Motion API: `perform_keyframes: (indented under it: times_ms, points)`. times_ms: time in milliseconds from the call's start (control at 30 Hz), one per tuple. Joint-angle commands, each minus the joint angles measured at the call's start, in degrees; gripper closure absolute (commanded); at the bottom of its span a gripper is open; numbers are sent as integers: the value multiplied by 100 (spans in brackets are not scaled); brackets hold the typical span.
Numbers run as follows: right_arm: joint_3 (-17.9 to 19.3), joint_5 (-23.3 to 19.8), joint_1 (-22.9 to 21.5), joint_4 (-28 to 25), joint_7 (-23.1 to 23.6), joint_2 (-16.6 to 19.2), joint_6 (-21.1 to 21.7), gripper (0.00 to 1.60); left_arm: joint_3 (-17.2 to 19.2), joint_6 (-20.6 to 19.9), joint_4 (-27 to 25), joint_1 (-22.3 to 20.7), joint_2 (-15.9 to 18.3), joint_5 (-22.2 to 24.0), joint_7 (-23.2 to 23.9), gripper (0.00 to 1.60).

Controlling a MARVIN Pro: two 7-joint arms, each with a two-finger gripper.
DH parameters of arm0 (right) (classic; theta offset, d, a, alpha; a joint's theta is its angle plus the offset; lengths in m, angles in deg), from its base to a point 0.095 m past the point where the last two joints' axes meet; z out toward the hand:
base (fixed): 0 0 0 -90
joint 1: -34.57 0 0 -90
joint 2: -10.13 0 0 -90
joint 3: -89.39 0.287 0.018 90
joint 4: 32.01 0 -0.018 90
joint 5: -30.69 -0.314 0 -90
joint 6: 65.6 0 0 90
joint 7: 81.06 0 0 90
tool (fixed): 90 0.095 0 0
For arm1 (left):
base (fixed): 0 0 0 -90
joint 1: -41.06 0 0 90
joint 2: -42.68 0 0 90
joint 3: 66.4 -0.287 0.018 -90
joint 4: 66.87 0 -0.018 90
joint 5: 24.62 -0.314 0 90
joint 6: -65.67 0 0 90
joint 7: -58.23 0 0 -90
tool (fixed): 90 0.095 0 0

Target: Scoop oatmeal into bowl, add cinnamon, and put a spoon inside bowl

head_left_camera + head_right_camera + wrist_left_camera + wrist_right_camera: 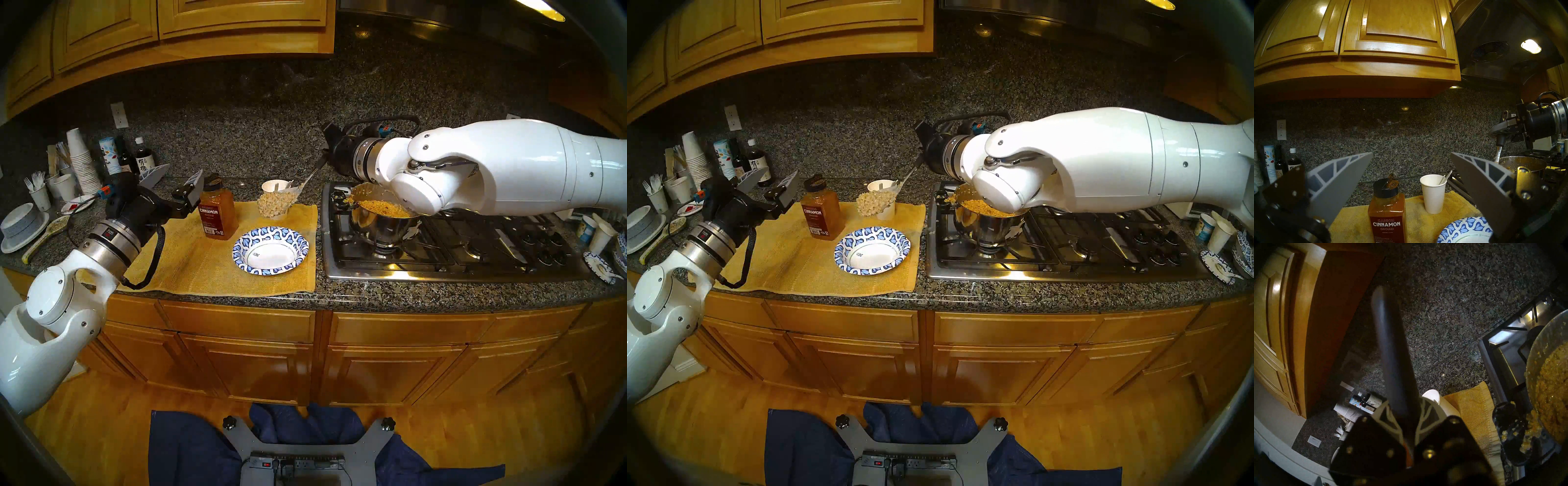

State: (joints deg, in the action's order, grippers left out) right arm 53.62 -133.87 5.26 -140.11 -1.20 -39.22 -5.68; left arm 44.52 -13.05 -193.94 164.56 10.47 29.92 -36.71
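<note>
Blue-rimmed bowl (271,253), oatmeal-heaped serving spoon (276,203) in right end effector (326,149)

Steel pot (383,224) — yellow towel (217,268)

Head views look down on the counter (441,295); wrist views sit close.

A home kitchen: wooden cabinets (190,30), granite counter (407,298), gas cooktop (475,251), range hood (1500,50).
</note>
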Motion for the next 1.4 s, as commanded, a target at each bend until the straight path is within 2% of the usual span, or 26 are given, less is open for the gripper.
perform_keyframes:
  times_ms: [0,600,900,1367]
  points:
    - [104,120,-147,-15,60,-33,-233,160,138,76,-71,-96,-3,-14,13,0]
    - [-188,417,-218,22,-90,-425,-460,160,135,74,-70,-98,-1,-13,11,0]
    - [-600,1065,-391,-5,-159,-782,-718,160,131,72,-69,-99,1,-13,8,0]
    - [-821,1695,-502,-189,-47,-1006,-1098,160,130,71,-69,-100,1,-13,7,0]
